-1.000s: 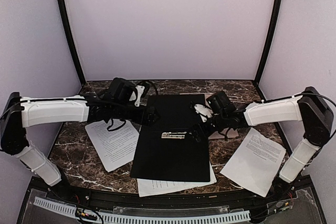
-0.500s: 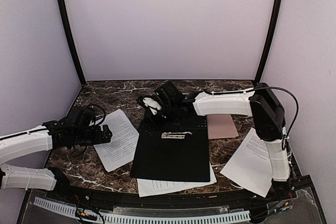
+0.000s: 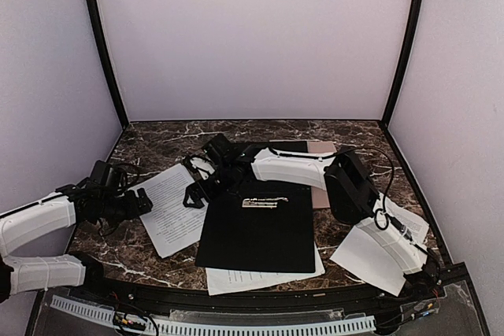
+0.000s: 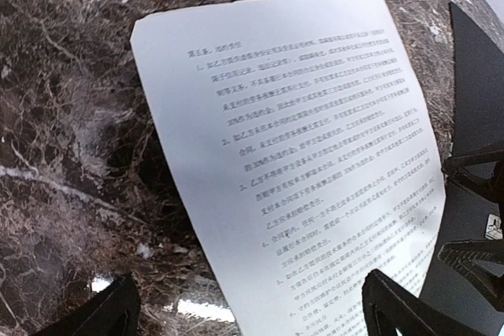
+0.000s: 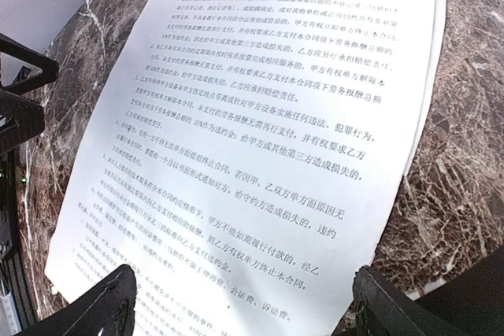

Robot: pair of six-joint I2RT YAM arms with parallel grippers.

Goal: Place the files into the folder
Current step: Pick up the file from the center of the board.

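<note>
Three files lie loose on the marble table, none of them in the folder. The folder is the black panel lying open and flat in the middle with a metal clip on it, and a tan strip shows past its right edge. The left sheet lies just beside the panel's left edge. The near sheet pokes out from under the panel's near edge. The right sheet lies off to the right, partly hidden by the right arm. Both arms are on the left sheet. The right arm reaches all the way across the panel, and the right gripper hangs over the sheet's far right corner with its jaws wide apart, nothing between them but printed text below. The left gripper sits low at the sheet's left side, jaws spread just as wide and empty, the page filling its wrist view. Whether either set of tips touches the paper cannot be made out.
</note>
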